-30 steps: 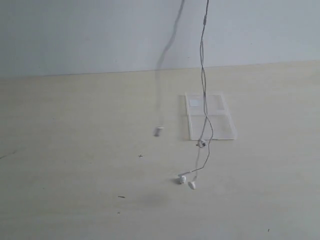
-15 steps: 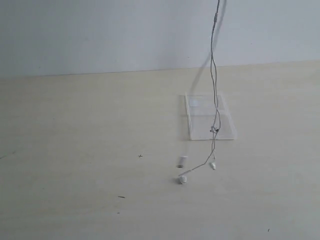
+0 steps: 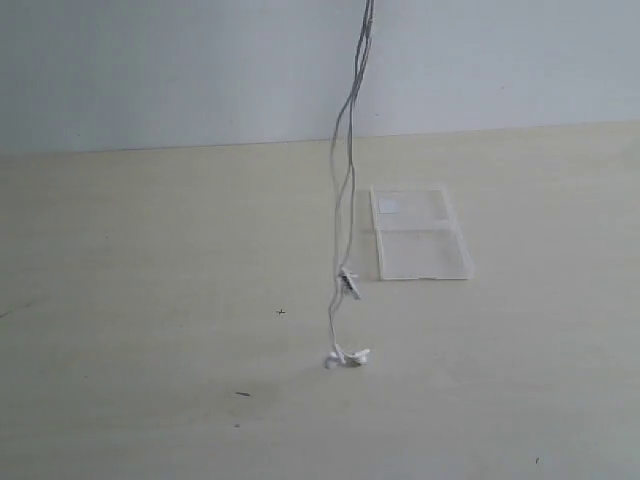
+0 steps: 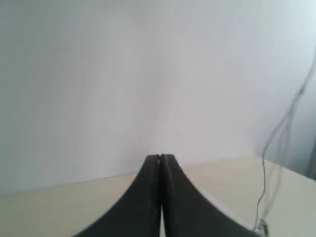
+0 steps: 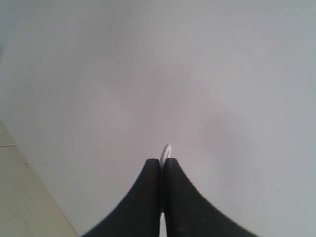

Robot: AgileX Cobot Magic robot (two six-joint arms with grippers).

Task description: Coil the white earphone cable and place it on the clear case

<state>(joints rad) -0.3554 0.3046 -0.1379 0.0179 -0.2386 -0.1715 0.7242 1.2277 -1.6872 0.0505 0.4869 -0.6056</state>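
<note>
Cable (image 3: 345,200) hung in several near-vertical strands from above the top edge of the exterior view down to the counter (image 3: 150,300). A small dark-and-white fitting (image 3: 347,282) sat on the strands low down. The earbuds (image 3: 347,357) lay together on the counter at the bottom end. The strands dropped to the left of the case (image 3: 420,245), apart from it, with the earbuds nearer the camera than the case.

Case lay flat and opened out on the counter, two clear panels side by side, a white patch (image 3: 388,206) on the far panel. Nothing rested on it.

Right pincer (image 5: 161,162): jaws together, a small white loop of cable (image 5: 167,149) poking out at the tips, clamped there. It faced the pale wall (image 5: 197,74).

Left pincer (image 4: 160,159): jaws pressed together, nothing seen between them. Cable strands (image 4: 276,148) hung off to one side of it, well clear of its tips.

Neither pincer showed in the exterior view.
</note>
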